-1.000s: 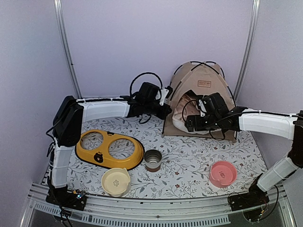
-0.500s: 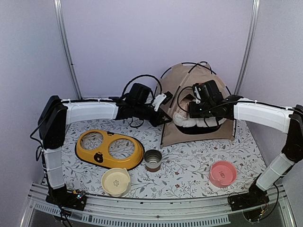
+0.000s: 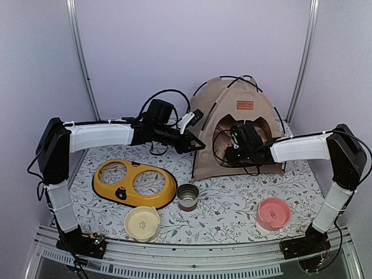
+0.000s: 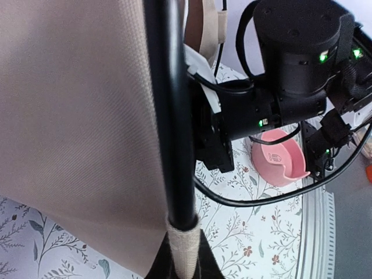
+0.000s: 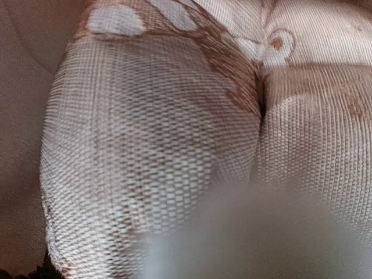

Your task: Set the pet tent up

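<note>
From above, the pet tent [image 3: 232, 116] stood upright near the far right corner of the counter [image 3: 232, 203], its opening facing the near edge. Thin black poles [image 3: 224, 77] crossed over its peak, and a small brown label [image 3: 244, 104] sat above the opening. The left tool [image 3: 197, 145] was at the tent's front left corner. The right tool [image 3: 228, 152] reached into the opening, and I could not tell there whether it was clenched or released. A yellow double feeder [image 3: 133, 183] lay toward the left side of the counter, with a metal cup [image 3: 188, 196] just beside its right end. A cream bowl [image 3: 142, 222] sat near the near edge, and a pink bowl [image 3: 273, 213] lay toward the near right corner.

In the left wrist view, tan tent fabric filled the left half. One black pole ran straight down into a beige sleeve, and the left tool was clenched on the tent there. Beyond it were the black wrist of the right arm [image 4: 290, 64] and the pink bowl.

In the right wrist view, a pinkish patterned cushion [image 5: 157, 145] filled the frame very close up. A grey blur crossed the lower edge, so the right tool's state could not be told here either.
</note>
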`<state>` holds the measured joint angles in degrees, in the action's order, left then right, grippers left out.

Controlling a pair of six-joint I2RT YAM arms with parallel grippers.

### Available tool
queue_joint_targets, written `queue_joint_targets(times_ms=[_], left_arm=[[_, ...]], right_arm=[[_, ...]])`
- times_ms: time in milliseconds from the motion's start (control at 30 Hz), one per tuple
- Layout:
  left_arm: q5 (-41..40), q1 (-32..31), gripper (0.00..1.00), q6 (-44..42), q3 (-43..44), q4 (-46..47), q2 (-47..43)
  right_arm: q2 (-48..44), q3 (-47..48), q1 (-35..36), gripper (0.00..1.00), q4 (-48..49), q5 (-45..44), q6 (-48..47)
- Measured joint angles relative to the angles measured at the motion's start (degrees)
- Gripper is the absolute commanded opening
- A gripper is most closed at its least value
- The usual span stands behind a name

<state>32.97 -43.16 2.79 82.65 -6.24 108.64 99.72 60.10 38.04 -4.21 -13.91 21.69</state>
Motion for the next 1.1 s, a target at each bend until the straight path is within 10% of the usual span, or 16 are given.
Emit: queue_joint_targets(times_ms=[300, 500, 800, 1100], left_arm=[[1.29, 1.14, 0.00, 0.42, -0.26, 0.04, -0.26], [1.16, 1.29, 0.00, 0.46, -0.28, -0.02, -0.26], [1.33, 2.29, 0.00, 0.44, -0.33, -0.15, -0.26], [1.22, 3.63, 0.00, 0.15, -0.33, -1.33, -0.26]], right_arm=[[-9.40, -1.99, 0.72, 0.85, -2.34, 2.71, 1.05], [-16.92, -0.24, 1.09, 0.85, -6.60, 1.79, 1.55], [-17.11, -0.61, -5.75, 0.40, -10.71, -1.25, 3.04], [-7.32, -4.02, -7.91, 0.59, -12.11, -1.14, 4.90]])
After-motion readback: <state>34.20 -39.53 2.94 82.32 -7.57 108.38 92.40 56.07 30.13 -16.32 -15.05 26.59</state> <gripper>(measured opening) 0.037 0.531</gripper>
